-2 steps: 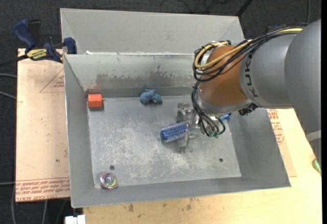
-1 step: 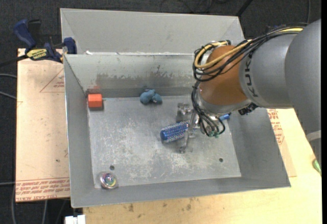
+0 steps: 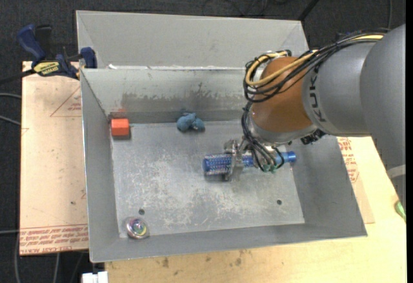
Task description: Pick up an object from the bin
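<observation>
**Brush lay crosswise under the gripper**

The robot's metal gripper (image 3: pixel 237 154) was seen low in the middle of the grey metal bin (image 3: pixel 187 211). It was placed over a blue plastic bristled brush (image 3: pixel 218 164), whose long axis ran left to right, head leftward. How wide the gripper stood could not be told.

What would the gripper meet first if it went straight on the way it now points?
Most likely the blue brush-like thing lying mid-bin: the gripper points down directly over it. Depth is unclear, so it may already touch it.
</observation>
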